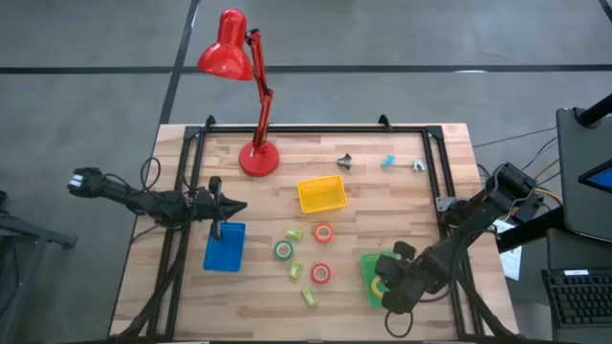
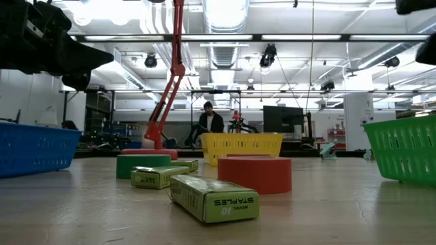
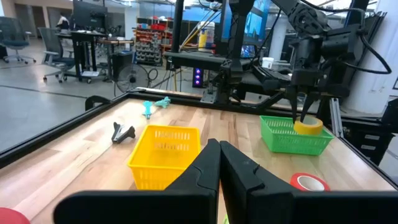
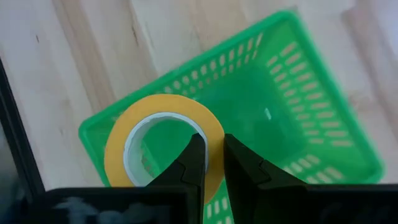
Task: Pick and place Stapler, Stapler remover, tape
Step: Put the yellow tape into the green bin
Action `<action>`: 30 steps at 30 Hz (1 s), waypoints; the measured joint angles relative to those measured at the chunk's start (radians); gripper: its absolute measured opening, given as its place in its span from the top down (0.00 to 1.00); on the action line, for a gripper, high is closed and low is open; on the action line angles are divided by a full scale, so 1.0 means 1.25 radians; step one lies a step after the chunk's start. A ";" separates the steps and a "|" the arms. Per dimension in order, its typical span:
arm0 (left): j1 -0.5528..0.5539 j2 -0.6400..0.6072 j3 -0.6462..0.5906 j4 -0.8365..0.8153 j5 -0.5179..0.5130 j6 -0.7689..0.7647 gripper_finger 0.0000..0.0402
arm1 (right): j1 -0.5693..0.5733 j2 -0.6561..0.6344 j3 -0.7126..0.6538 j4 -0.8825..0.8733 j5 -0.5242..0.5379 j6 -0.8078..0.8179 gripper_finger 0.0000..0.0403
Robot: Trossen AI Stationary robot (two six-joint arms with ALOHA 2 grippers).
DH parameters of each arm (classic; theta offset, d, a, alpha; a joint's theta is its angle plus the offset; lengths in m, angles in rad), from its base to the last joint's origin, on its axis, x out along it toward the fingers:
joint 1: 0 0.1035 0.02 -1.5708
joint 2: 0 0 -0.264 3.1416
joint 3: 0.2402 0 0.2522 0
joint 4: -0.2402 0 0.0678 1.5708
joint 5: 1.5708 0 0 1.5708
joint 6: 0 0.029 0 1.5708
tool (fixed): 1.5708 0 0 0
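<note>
My right gripper is over the green basket at the table's near right, shut on a yellow tape roll. Orange, green and red tape rolls lie flat on the table's middle. Three small staple removers, one dark, one teal and one grey, lie near the far edge. No stapler shows. My left gripper waits shut and level above the blue basket at the left. My right gripper pinches the yellow roll's ring wall, one finger inside the hole and the other outside. The fingers come from above, pointing steeply down. The roll hangs at the fingertips, clear of the table, just over the green basket's rim.
A yellow basket stands at the middle and a red desk lamp at the far left. Lime-green staple boxes lie among the rolls. A black frame borders the table.
</note>
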 joint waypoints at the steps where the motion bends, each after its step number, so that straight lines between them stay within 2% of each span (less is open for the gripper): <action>1: 0.000 0.000 0.000 0.000 0.000 0.000 0.98 | 0.000 0.002 -0.001 0.000 -0.015 0.008 0.92; 5: 0.000 0.000 0.000 0.000 0.000 0.000 0.98 | 0.000 0.008 -0.008 -0.004 -0.042 0.030 0.92; 24: 0.000 0.000 0.000 0.000 0.000 0.000 0.98 | -0.001 0.007 -0.015 -0.014 -0.022 0.046 0.92; 30: 0.000 0.000 0.000 0.000 0.000 0.000 0.98 | -0.001 0.007 -0.027 -0.014 -0.019 0.066 0.86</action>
